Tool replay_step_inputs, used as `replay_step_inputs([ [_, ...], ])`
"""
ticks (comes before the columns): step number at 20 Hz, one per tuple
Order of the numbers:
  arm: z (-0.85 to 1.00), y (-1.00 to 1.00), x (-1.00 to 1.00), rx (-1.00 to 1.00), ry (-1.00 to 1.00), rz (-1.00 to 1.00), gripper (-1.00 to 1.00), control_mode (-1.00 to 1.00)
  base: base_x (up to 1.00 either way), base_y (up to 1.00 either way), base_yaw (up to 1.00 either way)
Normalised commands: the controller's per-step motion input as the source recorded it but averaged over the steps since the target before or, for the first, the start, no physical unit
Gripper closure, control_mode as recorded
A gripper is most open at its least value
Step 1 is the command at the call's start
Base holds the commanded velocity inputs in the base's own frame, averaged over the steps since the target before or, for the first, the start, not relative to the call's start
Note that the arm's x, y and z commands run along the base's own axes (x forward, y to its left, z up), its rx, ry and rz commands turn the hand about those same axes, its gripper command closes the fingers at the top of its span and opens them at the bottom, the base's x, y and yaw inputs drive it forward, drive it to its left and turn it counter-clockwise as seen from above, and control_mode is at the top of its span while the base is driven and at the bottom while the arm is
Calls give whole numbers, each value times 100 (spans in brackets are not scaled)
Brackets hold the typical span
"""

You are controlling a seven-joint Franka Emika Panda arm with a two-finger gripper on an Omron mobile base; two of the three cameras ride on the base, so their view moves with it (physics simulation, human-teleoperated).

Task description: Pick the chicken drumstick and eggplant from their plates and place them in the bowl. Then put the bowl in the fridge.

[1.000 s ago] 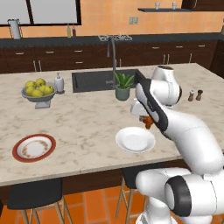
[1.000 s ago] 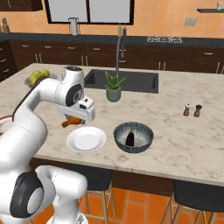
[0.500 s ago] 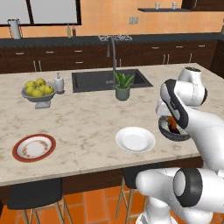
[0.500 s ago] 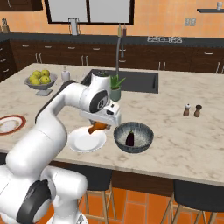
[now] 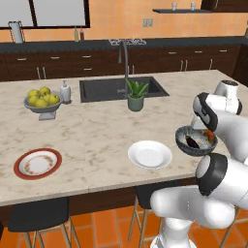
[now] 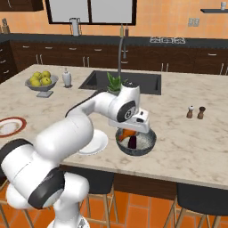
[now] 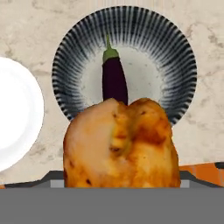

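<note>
Gripper (image 6: 132, 128) is clamped on the drumstick (image 7: 121, 146), jaws wide around its thick end, hanging directly over the bowl (image 7: 177, 57). The hand view looks straight down: the meat blocks the bowl's near rim, and the eggplant (image 7: 114, 78) already lies in the bowl's centre, stem pointing away. My read is it's lined up for a drop, held above the rim rather than inside so the fingers clear the wall.

Bowl sits at the near edge of the counter (image 5: 97, 131), right of the white plate (image 5: 149, 154), which is bare. The red-rimmed plate (image 5: 37, 163) is far left, also bare. So both pickups look done and release is the step in hand.

Risk: the drumstick lands on the eggplant and rolls toward the rim. A release slightly off the eggplant would be safer. The fridge step is still to come.
</note>
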Motion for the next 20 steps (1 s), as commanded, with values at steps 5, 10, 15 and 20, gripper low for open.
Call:
replay_step_inputs([
  [5,-42,-16,99,-5,0,8,100,-100,0,0,0],
  [10,-48,-18,82,-5,6,6,100,-100,0,0,0],
  [15,-45,-40,-1,-6,2,2,100,-100,0,0,0],
  [20,-45,-4,5,-2,2,3,100,-100,0,0,0],
])
